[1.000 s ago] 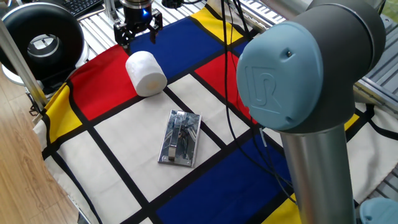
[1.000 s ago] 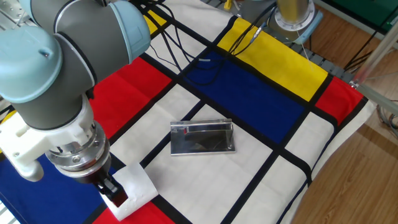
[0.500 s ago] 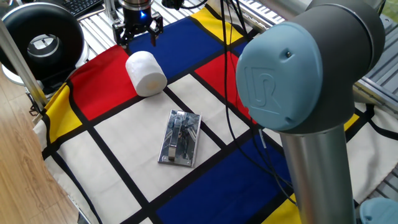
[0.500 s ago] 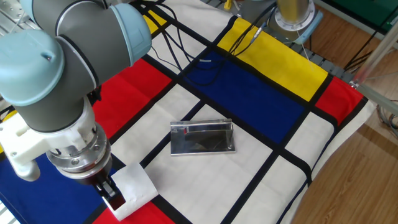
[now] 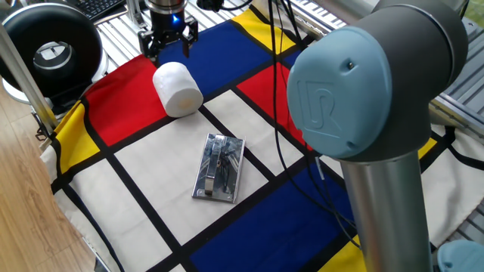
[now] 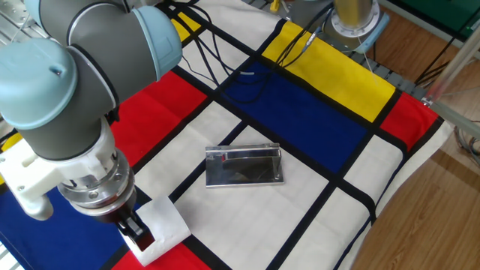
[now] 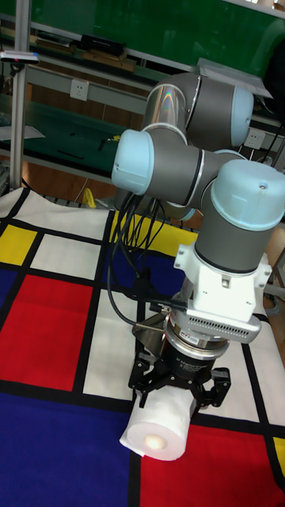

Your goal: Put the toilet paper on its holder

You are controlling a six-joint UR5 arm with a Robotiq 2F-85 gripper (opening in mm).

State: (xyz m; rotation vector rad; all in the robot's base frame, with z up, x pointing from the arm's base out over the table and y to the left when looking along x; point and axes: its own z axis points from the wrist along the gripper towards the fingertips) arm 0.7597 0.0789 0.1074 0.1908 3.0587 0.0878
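Note:
The toilet paper (image 5: 178, 89) is a white roll lying on its side where the red and white patches of the cloth meet, also seen as a roll (image 6: 166, 225) and end-on (image 7: 157, 428). My gripper (image 5: 169, 45) hovers over the roll's far end, open, its fingers spread wider than the roll. In the tall fixed view the gripper (image 7: 179, 391) straddles the top of the roll. I cannot tell whether a finger touches it. The holder (image 5: 219, 168) is a shiny chrome plate with a bar, lying flat on a white patch, apart from the roll, also the holder (image 6: 244, 166).
A colour-block cloth (image 5: 136, 196) covers the table. Black cables (image 5: 281, 98) trail across its blue and red patches. A black round device (image 5: 51, 49) stands at the back left corner. The arm's big joint (image 5: 363, 98) blocks the right foreground. A wooden floor (image 5: 23, 211) lies beyond the left edge.
The gripper has stayed nearly still over the roll's far end. Roll and holder have stayed in place.

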